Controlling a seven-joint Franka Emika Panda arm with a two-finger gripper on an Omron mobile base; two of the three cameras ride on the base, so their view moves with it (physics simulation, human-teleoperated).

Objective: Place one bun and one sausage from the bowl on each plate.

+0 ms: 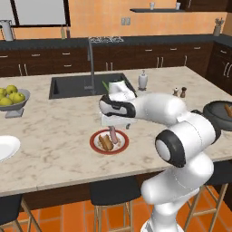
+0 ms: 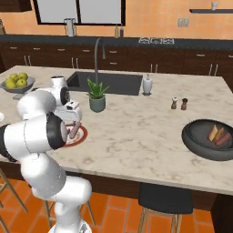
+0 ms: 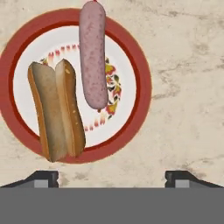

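A red-rimmed plate (image 3: 131, 127) lies on the marble island, directly under my open gripper (image 3: 111, 177). A split bun (image 3: 57, 109) lies on its left half and a pink sausage (image 3: 92, 57) on its right half, reaching over the rim. Neither touches the widely spread fingertips (image 3: 43, 178). From the base, the gripper (image 1: 113, 124) hangs just above the plate (image 1: 96, 144), the bun (image 1: 105, 142) and the sausage (image 1: 112, 134). The dark bowl (image 2: 195, 141) stands at the island's right end with a bun (image 2: 212, 133) and a sausage (image 2: 223, 139) in it.
A sink (image 1: 68, 86) with a tall faucet (image 1: 90, 63) lies behind the plate, next to a potted plant (image 2: 97, 96), a soap dispenser (image 2: 147, 84) and salt and pepper shakers (image 2: 178, 103). A fruit bowl (image 1: 12, 99) and a white dish (image 1: 5, 147) stand at the left.
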